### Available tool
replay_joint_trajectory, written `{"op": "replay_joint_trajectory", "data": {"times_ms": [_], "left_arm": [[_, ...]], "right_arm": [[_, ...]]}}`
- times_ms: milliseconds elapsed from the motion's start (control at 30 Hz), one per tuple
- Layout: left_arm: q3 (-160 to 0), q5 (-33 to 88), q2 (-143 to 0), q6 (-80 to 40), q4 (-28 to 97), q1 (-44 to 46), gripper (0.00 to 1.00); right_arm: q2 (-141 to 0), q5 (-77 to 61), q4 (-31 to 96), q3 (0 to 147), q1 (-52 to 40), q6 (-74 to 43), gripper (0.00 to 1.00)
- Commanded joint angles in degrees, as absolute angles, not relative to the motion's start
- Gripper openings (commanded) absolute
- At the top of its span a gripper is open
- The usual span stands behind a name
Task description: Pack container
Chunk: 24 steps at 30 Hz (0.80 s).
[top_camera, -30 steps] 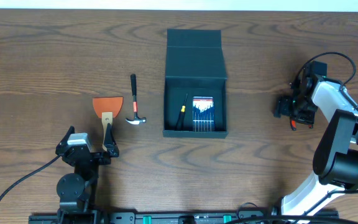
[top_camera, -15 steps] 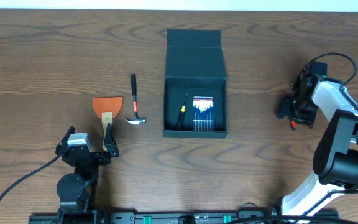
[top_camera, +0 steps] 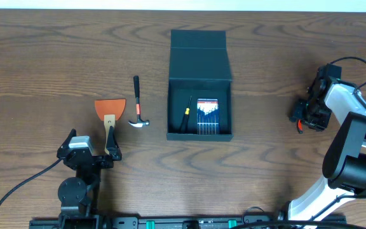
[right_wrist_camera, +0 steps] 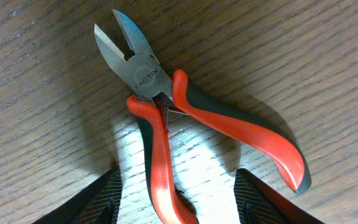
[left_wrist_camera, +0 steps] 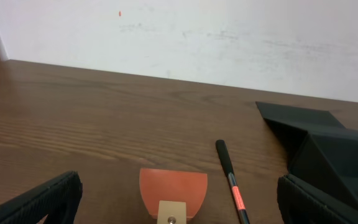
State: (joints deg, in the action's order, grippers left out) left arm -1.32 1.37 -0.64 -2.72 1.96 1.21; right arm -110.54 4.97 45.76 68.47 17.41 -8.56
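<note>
The dark green box [top_camera: 199,57] sits at the middle of the table [top_camera: 43,51], its lid laid back flat toward the far edge. Inside it, a black-handled screwdriver [top_camera: 187,114] lies along the left wall and a flat packet [top_camera: 208,116] lies beside it on the right.

Left of the box lies a small hammer [top_camera: 137,102], handle pointing to the far edge. Further left is an orange-bladed scraper [top_camera: 110,109], so the hammer lies between scraper and box. The left gripper [top_camera: 91,151] waits near the front edge with its jaws spread wide and empty, the scraper's handle reaching toward it.

Near the right edge, well apart from the box, the right gripper [right_wrist_camera: 179,199] hangs over red-handled cutters [right_wrist_camera: 148,78] lying flat on the table. Its fingers [right_wrist_camera: 101,196] stand partly apart on either side of one handle, gaps showing.
</note>
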Motion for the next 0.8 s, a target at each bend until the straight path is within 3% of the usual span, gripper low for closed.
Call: {"op": "replay_joint_trajectory", "data": {"times_ms": [0, 200, 533, 767], "left_arm": [[-0.25, 0.86, -0.62, -2.13, 4.05, 0.93, 0.98], [-0.25, 0.86, -0.62, -2.15, 4.05, 0.93, 0.99], [-0.25, 0.86, -0.62, -2.13, 4.03, 0.93, 0.99], [-0.25, 0.86, -0.62, -2.13, 4.03, 0.93, 0.99]], "right_arm": [[-113.58, 8.71, 45.67, 67.09, 17.98, -9.82, 0.55], [-113.58, 7.05, 45.58, 67.07, 17.98, -9.93, 0.54], [-113.58, 6.92, 44.12, 67.07, 17.91, -10.28, 0.63], [-113.58, 5.5, 43.27, 67.05, 17.91, -10.79, 0.57]]}}
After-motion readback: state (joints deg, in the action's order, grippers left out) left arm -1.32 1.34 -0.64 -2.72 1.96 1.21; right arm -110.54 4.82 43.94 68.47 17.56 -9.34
